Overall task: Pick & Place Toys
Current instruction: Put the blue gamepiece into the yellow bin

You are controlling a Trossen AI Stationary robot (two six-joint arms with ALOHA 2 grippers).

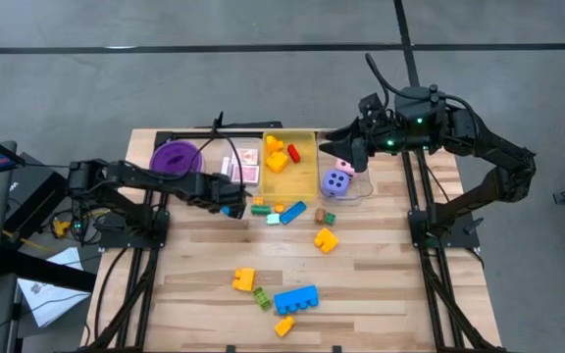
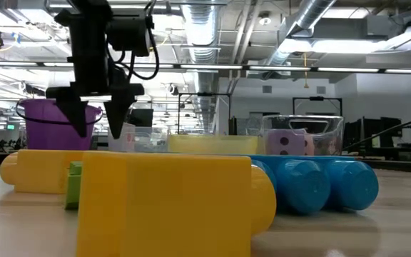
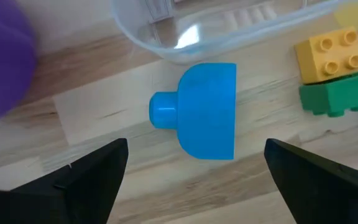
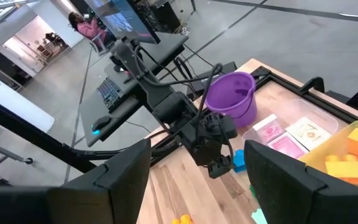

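Small blue block: lies on the bare worktop, directly between the open jaws of the left gripper, just beside the clear bin that holds the playing cards. In the left wrist view it shows a rounded body with a single stud pointing sideways; nothing touches it.

Handling, judged: hard moulded plastic, light, stiff, not fragile. Smooth faces may slip under the jaws if pinched on the curved end or on the stud. Best hold looks to be across the two flat parallel sides of the body, low and centred. Being light, it may skate on the wood if one jaw lands first.

Left gripper: jaws wide apart, empty, hanging over the block, between the purple bowl and the loose pieces at worktop centre. A yellow block on a green block sits near, off one side; clearance appears enough, though a wide closing sweep could nudge them.

Right gripper: over the far clear bin with the purple die and pink die; jaws part way apart, nothing seen held.

Other blocks remain scattered on the near worktop, including a larger blue block. Yellow bin already holds several pieces.
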